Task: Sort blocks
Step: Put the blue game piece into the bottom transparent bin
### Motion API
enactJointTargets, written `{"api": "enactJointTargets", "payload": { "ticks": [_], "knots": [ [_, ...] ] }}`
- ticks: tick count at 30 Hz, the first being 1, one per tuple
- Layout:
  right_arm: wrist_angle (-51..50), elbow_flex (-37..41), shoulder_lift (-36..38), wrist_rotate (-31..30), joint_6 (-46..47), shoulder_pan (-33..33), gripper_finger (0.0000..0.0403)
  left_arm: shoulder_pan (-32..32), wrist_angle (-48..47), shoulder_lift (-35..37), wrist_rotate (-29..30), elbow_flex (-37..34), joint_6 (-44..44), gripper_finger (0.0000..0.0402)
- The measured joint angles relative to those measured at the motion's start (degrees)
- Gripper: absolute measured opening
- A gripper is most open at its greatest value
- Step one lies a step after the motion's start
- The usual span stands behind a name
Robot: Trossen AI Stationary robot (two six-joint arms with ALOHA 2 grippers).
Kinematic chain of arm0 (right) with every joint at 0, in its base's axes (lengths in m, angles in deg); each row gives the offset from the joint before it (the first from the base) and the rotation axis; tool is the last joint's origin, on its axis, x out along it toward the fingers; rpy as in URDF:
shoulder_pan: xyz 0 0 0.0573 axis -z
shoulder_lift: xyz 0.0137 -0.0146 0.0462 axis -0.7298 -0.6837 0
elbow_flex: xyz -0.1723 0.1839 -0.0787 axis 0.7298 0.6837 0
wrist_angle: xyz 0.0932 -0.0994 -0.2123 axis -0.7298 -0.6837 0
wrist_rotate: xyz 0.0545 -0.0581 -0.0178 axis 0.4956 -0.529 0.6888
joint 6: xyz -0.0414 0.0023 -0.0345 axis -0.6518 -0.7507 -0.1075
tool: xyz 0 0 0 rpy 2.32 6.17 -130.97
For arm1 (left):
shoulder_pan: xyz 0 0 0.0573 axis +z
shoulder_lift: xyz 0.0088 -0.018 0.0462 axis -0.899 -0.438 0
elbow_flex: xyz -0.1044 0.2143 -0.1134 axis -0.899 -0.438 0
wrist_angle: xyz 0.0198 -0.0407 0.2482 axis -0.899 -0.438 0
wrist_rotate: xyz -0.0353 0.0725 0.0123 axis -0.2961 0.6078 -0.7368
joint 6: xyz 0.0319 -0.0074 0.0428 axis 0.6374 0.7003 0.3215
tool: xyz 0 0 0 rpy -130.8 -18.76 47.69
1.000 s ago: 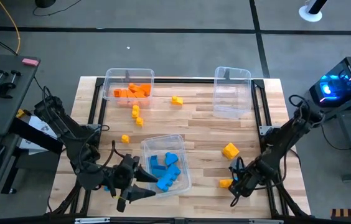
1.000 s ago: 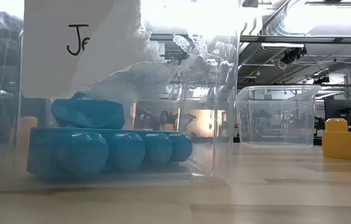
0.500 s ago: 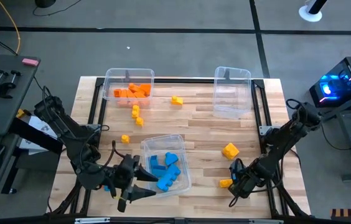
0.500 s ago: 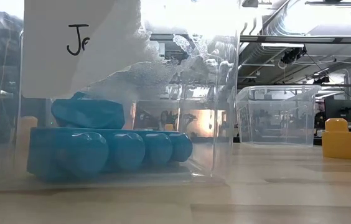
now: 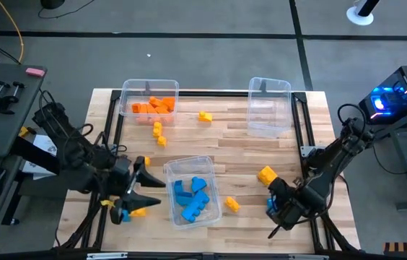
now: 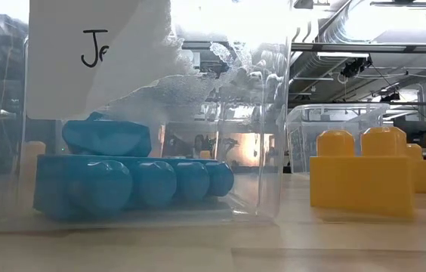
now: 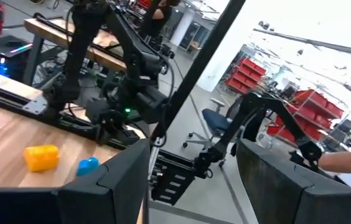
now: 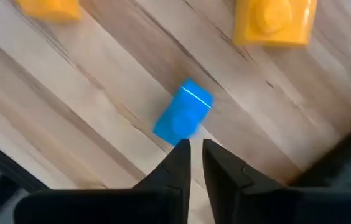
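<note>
Near the table's right front, my right gripper (image 8: 192, 148) (image 5: 274, 206) points down, its fingers shut with nothing between them. A small blue block (image 8: 183, 117) lies on the wood beneath it. Two yellow blocks (image 5: 266, 174) (image 5: 232, 205) lie nearby on the table; the second looms large in the low view (image 6: 360, 174). My left gripper (image 7: 191, 155) (image 5: 146, 193) hangs open and level at the left front, beside the bin of blue blocks (image 5: 193, 191), and holds nothing. In its wrist view my right gripper's fingertips (image 8: 178, 152) line up with the near end of the blue block (image 8: 174, 132), which lies flat on the table. Whether they touch it, I cannot tell.
A clear bin with orange blocks (image 5: 149, 101) stands at the far left and another clear bin (image 5: 270, 108) at the far right. Loose yellow blocks (image 5: 204, 115) (image 5: 159, 133) (image 5: 144, 160) lie between them. Bare wood stretches across the middle of the table.
My left gripper has drawn back from the blue bin's near corner toward the table's left edge and risen, still open. My right gripper has gone up. The yellow block that lay beside it has slid toward the blue bin and now fills the low view's right side.
</note>
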Motion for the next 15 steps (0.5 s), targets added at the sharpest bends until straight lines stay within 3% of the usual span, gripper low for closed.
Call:
{"api": "enactJointTargets", "payload": {
  "ticks": [4, 9, 15],
  "knots": [
    [5.0, 2.5, -0.2, 0.1, 5.6, 0.6, 0.0079, 0.0, -2.1, 0.0, 0.4, 0.0, -0.4, 0.0227],
    [8.7, 5.9, -0.2, 0.6, 12.4, 0.6, 0.0159, 0.0, -5.5, -1.2, 0.0, 0.0, -3.5, 0.0227],
    [13.6, 9.7, -0.2, 1.1, 14.3, 0.7, 0.0241, 0.0, -6.8, -2.5, -0.1, 0.0, -5.1, 0.0227]
  ]
}}
